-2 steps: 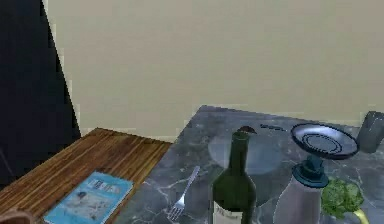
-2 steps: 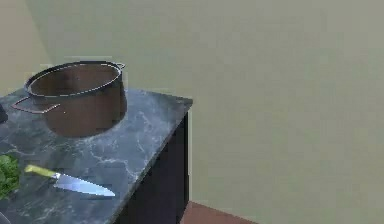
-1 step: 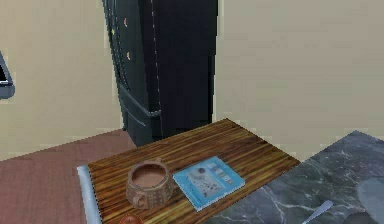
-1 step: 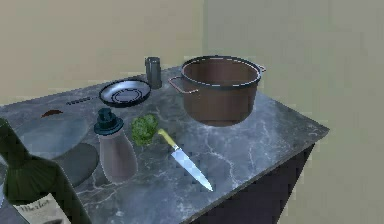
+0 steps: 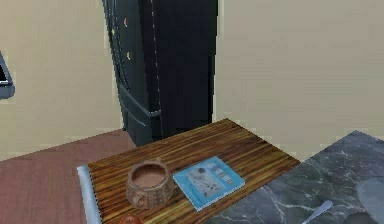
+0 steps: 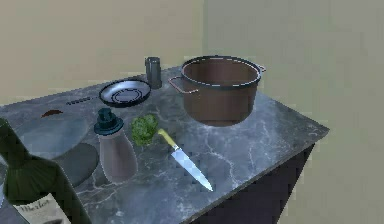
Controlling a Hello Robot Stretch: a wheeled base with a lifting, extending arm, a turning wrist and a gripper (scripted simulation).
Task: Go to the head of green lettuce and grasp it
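Lettuce [image 6: 146, 128], a small green head, sat on the marble counter [image 6: 270, 135] between a grey shaker [image 6: 116, 150] and a knife [image 6: 186, 161], near the pot [image 6: 220, 88], probably laid out with the cooking things. It looked roundish, with no clear long axis or heading. The tool's state could not be told.

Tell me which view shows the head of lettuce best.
The arm side view: the lettuce is a small green lump on the grey counter, beside the yellow-handled knife and near the big pot. The forward view offers a wooden table with a bowl and a book.
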